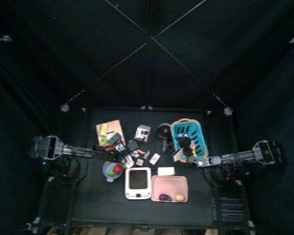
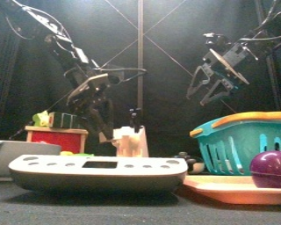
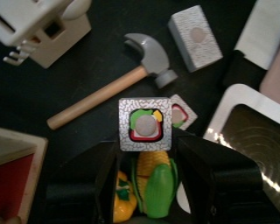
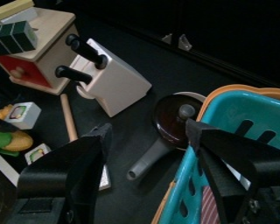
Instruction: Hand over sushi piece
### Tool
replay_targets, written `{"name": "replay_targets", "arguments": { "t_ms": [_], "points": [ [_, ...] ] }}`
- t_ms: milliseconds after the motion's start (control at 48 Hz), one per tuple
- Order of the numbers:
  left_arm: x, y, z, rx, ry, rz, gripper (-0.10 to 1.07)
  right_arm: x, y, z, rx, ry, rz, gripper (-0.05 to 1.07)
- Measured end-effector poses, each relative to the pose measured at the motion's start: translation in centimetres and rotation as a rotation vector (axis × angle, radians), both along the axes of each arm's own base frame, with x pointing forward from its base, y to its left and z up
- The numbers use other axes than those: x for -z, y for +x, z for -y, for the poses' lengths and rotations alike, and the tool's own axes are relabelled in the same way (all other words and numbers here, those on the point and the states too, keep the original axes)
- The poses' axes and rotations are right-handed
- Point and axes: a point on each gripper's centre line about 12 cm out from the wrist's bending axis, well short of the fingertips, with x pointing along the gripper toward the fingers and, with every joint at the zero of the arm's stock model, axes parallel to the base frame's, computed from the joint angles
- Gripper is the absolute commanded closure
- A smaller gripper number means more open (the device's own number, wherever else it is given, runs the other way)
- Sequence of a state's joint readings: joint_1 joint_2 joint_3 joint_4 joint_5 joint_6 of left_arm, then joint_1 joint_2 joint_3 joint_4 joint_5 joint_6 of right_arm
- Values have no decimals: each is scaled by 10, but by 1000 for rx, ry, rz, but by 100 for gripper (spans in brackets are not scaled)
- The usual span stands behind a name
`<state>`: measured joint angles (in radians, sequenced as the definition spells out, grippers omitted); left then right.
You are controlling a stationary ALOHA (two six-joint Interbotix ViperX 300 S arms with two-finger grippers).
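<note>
1. The left gripper (image 3: 143,162) holds a square sushi piece (image 3: 145,123), grey-edged with a white centre and flecks of red and green, its two black jaws closed on the piece's lower edge.
2. In the front view the left gripper (image 2: 94,104) hangs above the table's left half, clear of the tabletop.
3. Below the held piece lies a toy hammer with a grey head and a pale wooden handle (image 3: 108,85), flat on the black table (image 3: 73,156).
4. Just beside the piece a second small square sushi piece with a red border (image 3: 181,113) rests on the table, near the rim of a white toy stove.
5. A small grey rectangular block (image 3: 196,37) lies beyond the hammer head, apart from it.
6. Yellow and green toy food (image 3: 143,188) sits between the left jaws, under the held piece.
7. The right gripper (image 4: 146,144) is spread wide and holds nothing; in the front view it (image 2: 212,86) hangs high over the table's right side.
8. Under the right gripper sits a dark brown toy frying pan (image 4: 168,128), next to a teal plastic basket with an orange rim (image 4: 243,122).
9. A pale wooden knife block with black handles (image 4: 108,75) stands to the left of the pan.
10. At the near edge the white toy stove sits left of a pink tray (image 2: 231,185) that carries a purple toy (image 2: 272,167).
</note>
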<state>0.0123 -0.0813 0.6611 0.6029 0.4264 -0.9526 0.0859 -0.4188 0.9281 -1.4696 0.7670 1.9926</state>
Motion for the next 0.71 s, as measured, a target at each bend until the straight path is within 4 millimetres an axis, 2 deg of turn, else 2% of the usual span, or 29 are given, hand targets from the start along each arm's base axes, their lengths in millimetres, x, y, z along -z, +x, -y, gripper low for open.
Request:
{"name": "replay_targets", "arguments": {
  "t_ms": [271, 500, 708],
  "points": [
    [-23, 11, 6, 147, 92, 126, 23, -16, 21, -18, -150, 100, 79, 4],
    [-44, 28, 10, 227, 115, 238, 23, -26, 34, -38, -312, 300, 159, 4],
    [-53, 33, 9, 273, 174, 262, 23, -25, 36, -27, -311, 438, 216, 4]
  ]
}}
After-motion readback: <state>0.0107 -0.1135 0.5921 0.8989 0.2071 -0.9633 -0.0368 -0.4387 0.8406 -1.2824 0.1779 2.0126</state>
